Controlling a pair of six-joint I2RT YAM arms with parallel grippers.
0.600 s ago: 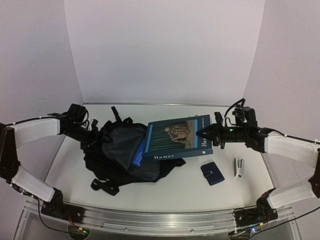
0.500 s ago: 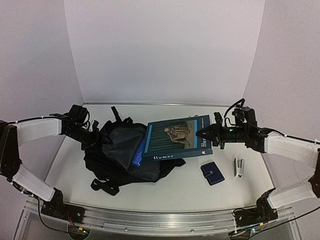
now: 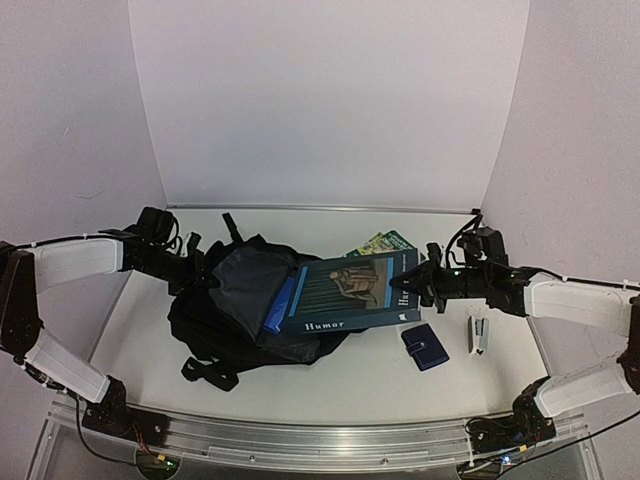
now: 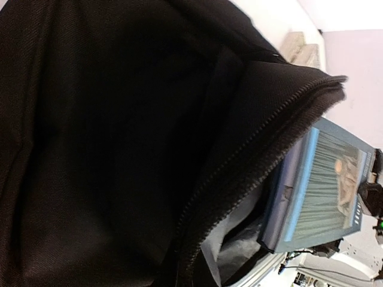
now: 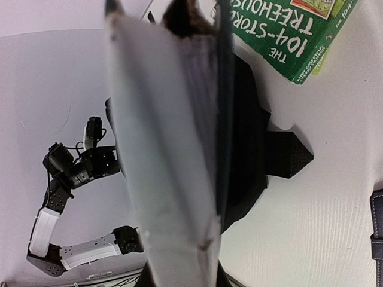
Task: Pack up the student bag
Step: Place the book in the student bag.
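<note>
The student bag (image 3: 235,335), a large black backpack, lies left of centre with its mouth facing right and its grey lining (image 4: 239,242) showing. My left gripper (image 3: 203,272) is shut on the fabric at the bag's far left rim. In the left wrist view, black cloth and the zipper (image 4: 239,173) hide its fingers. My right gripper (image 3: 412,284) is shut on the right edge of a blue "Humor" book (image 3: 345,292). The book's left end rests over the bag's mouth. Its page edge (image 5: 167,149) fills the right wrist view. A blue item (image 3: 280,306) sticks out of the opening.
A green book (image 3: 385,243) lies behind the held book and reads "104-Storey Treehouse" (image 5: 287,36). A dark-blue wallet (image 3: 425,347) and a stapler (image 3: 479,335) lie at the right front. A bag strap (image 3: 205,370) trails toward the near edge. White walls enclose the table.
My left gripper has closed on the bag's rim. The right gripper has lowered and shifted the Humor book toward the bag, uncovering the green book behind it.
</note>
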